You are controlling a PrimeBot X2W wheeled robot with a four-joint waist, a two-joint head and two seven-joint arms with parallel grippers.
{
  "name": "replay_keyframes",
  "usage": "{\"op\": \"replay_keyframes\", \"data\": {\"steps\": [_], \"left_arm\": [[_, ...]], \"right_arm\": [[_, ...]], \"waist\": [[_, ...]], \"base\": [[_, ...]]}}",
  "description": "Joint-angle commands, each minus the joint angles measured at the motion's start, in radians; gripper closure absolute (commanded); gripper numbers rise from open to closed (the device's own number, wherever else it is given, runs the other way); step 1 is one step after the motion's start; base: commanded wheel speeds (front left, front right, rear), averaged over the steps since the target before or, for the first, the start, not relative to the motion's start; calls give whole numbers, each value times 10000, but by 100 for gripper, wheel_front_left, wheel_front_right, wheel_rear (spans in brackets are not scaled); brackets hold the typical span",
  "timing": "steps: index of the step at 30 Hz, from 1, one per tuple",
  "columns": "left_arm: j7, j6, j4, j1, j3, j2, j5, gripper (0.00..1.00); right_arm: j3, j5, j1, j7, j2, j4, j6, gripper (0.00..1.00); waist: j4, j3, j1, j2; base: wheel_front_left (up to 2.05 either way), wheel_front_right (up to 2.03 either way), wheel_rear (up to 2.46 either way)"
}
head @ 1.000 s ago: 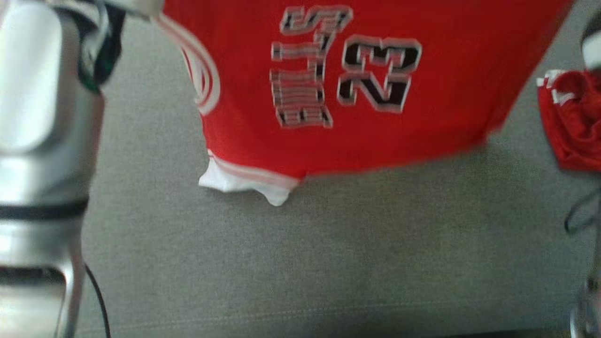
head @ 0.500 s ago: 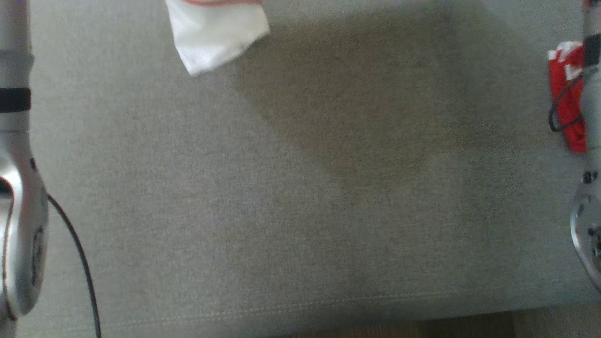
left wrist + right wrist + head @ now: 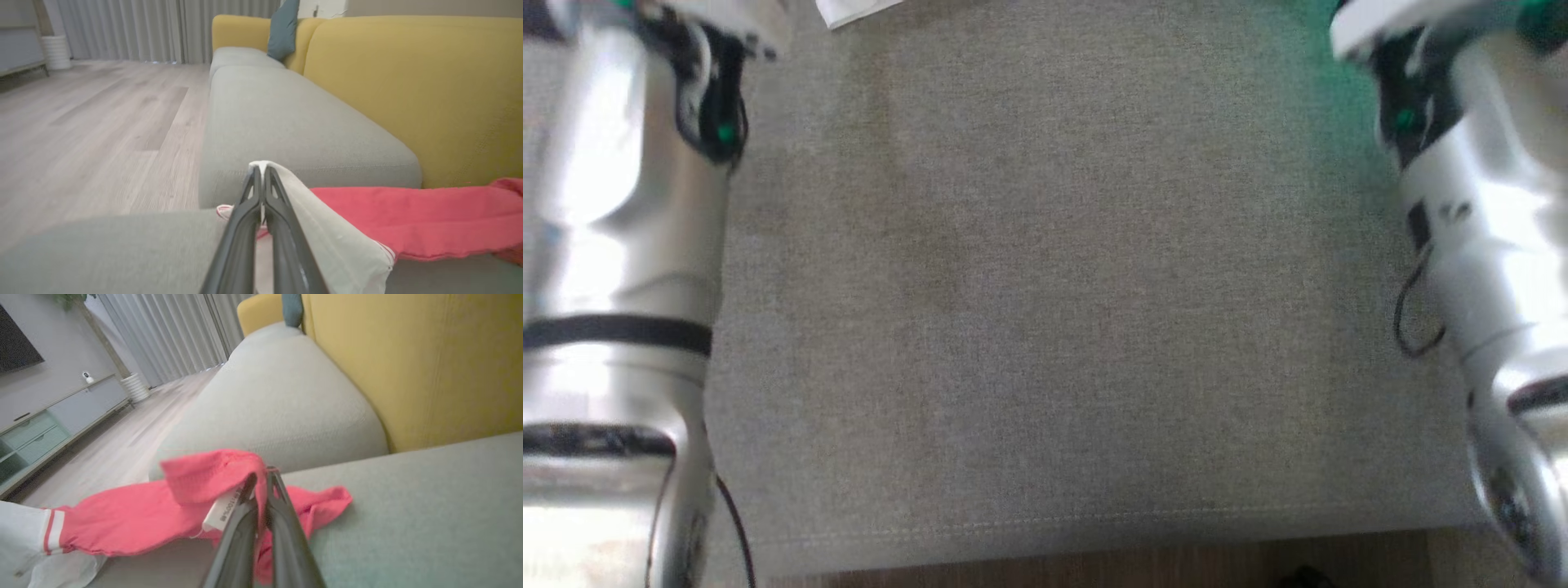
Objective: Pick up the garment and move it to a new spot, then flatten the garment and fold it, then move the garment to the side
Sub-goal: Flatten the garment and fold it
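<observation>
Printed text, one item: small white sewn-in tag (image 3: 220,511) on the red garment (image 3: 135,516), seen in the right wrist view, bearing dark print reading "100%", its remaining characters too blurred and small to make out.

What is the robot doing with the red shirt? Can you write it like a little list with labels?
garment: red garment with white trim, stretched between both grippers
left gripper: shut on the garment's white edge
right gripper: shut on red cloth beside a white label
surface: grey sofa seat
behind: yellow backrest, teal cushion
fold: not yet done
</observation>
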State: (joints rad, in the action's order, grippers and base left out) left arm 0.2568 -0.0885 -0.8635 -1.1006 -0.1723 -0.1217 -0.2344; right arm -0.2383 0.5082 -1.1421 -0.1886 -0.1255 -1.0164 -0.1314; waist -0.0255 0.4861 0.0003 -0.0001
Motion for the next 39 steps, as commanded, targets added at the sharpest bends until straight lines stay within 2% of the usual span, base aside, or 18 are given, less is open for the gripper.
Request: {"op": "replay_keyframes", "data": {"steps": [1, 5, 9, 13, 18, 22, 30, 35, 39], "left_arm": [[48, 6, 350, -43, 324, -346, -72, 100], [48, 70, 771, 1199, 753, -242, -252, 100], [48, 51, 1761, 2844, 1146, -205, -343, 100], [49, 47, 2638, 4791, 1340, -151, -320, 100], [49, 254, 3908, 7344, 1650, -6, -538, 100], [-457, 663, 5301, 9302, 1742, 148, -715, 100], [-2375, 1511, 8471, 12286, 1651, 253, -763, 100], [-3476, 1946, 9840, 13446, 1677, 204, -761, 100], [-4164, 2106, 10570, 13990, 1625, 142, -788, 100]], "right_arm": [[-138, 231, 183, -128, 111, 341, 7, 100], [-671, 891, 1419, -186, -195, 745, 7, 100], [-1009, 1566, 2928, -76, -595, 1446, 7, 100], [-1079, 2056, 4579, 260, -960, 2149, 7, 100], [-688, 2518, 6577, 923, -1254, 3155, 7, 100], [-45, 2718, 8214, 1438, -1291, 4182, 7, 100], [1776, 2240, 11243, 3181, -790, 6511, 7, 100], [2926, 1444, 12663, 4629, -65, 8270, 7, 100], [3567, 866, 13245, 5712, 408, 9454, 7, 100]], "waist": [[16, -42, -3, 1], [128, -229, -3, 1], [238, -639, -3, 1], [279, -1384, -3, 1], [283, -2261, -3, 1], [348, -2842, -3, 1], [472, -3628, -3, 1], [383, -3904, -3, 1], [302, -4001, -3, 1]], "base": [[0, 0, 0], [0, 0, 0], [0, 0, 0], [0, 0, 0], [0, 0, 0], [0, 0, 0], [0, 0, 0], [0, 0, 0], [0, 0, 0]]}}
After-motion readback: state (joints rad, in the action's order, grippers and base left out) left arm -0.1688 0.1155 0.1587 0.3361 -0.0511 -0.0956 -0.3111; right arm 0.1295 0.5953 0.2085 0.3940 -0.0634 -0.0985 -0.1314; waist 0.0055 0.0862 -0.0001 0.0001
